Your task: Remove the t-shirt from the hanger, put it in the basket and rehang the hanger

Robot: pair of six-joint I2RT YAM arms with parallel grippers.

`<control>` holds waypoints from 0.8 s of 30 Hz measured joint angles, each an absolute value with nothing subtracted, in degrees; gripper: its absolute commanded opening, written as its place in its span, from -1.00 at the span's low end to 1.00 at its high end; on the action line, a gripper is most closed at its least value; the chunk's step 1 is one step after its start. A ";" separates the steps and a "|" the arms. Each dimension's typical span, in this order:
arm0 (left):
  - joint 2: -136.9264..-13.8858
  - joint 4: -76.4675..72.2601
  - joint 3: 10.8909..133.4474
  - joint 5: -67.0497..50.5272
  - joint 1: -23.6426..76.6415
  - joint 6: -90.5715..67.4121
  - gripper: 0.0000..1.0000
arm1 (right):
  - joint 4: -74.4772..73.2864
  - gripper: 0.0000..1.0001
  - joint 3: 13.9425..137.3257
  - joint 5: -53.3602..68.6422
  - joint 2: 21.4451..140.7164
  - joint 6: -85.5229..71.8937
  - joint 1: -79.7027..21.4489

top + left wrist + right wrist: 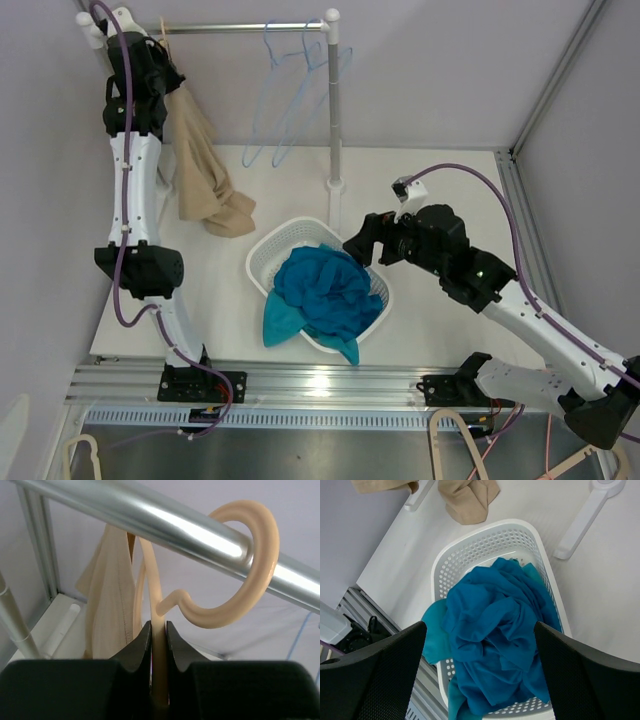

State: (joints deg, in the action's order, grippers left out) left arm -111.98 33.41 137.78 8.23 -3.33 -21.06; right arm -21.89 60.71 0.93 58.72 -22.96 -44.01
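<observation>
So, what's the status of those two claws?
Left claw shut on hanger. Right claw open above basket. T-shirt still on hanger, hook over rail.

Left claw [159,636] raised high, pinched narrow; right claw [480,630] low, spread wide.

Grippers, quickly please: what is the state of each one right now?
Left gripper: closed on the shoulder of the beige hanger.
Right gripper: open, holding nothing, above the basket.
</observation>
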 measured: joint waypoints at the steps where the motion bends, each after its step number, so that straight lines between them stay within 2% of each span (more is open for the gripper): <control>1: -111.98 33.04 137.78 7.14 -3.42 -21.02 -0.99 | -21.87 0.85 60.38 0.95 58.72 -23.00 -44.01; 9: -108.88 30.70 136.27 -1.37 -3.57 -21.50 -0.99 | -20.29 0.83 58.52 3.46 58.72 -22.57 -44.21; 13: -100.73 29.85 127.81 -1.87 -3.62 -22.20 -0.99 | -17.47 0.83 58.76 5.37 59.55 -20.29 -47.22; 16: -94.70 30.61 123.44 -1.78 -3.62 -22.48 -0.99 | -16.64 0.82 61.04 6.35 62.57 -18.11 -50.70; 24: -88.03 34.24 120.86 0.47 -3.49 -23.75 -0.99 | -11.25 0.79 69.80 10.98 73.10 -14.06 -59.53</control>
State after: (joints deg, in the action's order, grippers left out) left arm -88.03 34.24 120.86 0.47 -3.49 -23.75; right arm -11.25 69.80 10.98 73.10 -14.06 -59.53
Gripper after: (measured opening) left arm 0.151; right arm 0.897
